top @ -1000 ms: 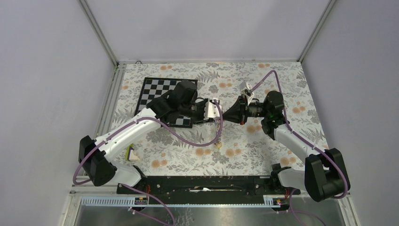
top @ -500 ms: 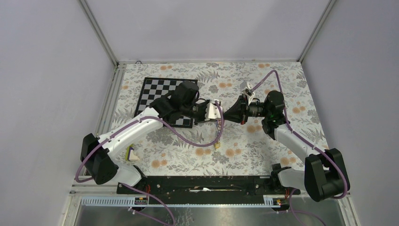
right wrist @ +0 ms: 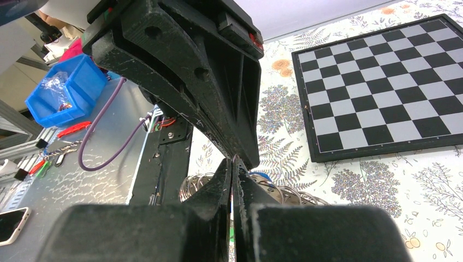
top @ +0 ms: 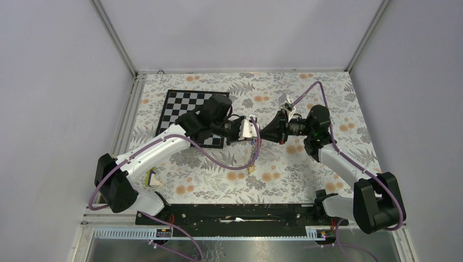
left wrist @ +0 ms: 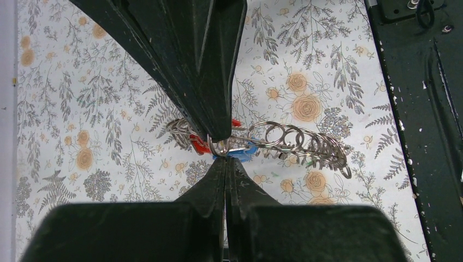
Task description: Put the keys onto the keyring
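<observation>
The chessboard (top: 180, 109) lay behind the left jaws. Both jaws were clenched tip to tip: the right jaws grasped the keyring (left wrist: 295, 139); the left jaws' hold was indeterminate. The keyring's long axis ran from the tips toward the base rail (left wrist: 420, 109).

our arms meet tip to tip
we stretch the left gripper (top: 254, 133) and the right gripper (top: 263, 134) toward each other, both with jaws pressed tight together.

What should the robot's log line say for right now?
right gripper: shut on grey metal ring-chain keyring | left gripper: shut at same spot | red-headed small key, blue-headed small key: beside the tips
</observation>
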`<control>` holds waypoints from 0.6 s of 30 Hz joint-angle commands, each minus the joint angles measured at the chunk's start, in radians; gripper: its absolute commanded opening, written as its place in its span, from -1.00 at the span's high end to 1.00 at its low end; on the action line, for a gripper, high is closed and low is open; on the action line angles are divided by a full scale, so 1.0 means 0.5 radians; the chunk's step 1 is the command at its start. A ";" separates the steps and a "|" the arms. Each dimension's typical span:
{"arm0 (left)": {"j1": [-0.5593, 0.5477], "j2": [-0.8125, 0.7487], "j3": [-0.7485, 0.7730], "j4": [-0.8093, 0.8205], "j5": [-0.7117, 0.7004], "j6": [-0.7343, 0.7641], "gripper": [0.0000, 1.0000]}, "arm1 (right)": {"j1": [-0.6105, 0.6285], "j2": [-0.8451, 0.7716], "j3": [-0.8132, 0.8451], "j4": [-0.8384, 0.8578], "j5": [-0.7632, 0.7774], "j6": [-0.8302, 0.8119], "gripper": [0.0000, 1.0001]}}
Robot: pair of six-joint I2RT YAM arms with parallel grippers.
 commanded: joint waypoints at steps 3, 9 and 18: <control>-0.073 -0.004 -0.015 0.071 -0.002 -0.007 1.00 | -0.016 -0.012 0.016 0.147 0.001 0.009 1.00; -0.111 0.015 0.015 0.071 -0.052 -0.032 1.00 | -0.016 -0.001 0.009 0.153 0.003 0.008 1.00; -0.107 -0.026 0.043 0.071 -0.235 -0.083 0.53 | -0.022 -0.024 0.010 0.079 0.001 -0.066 1.00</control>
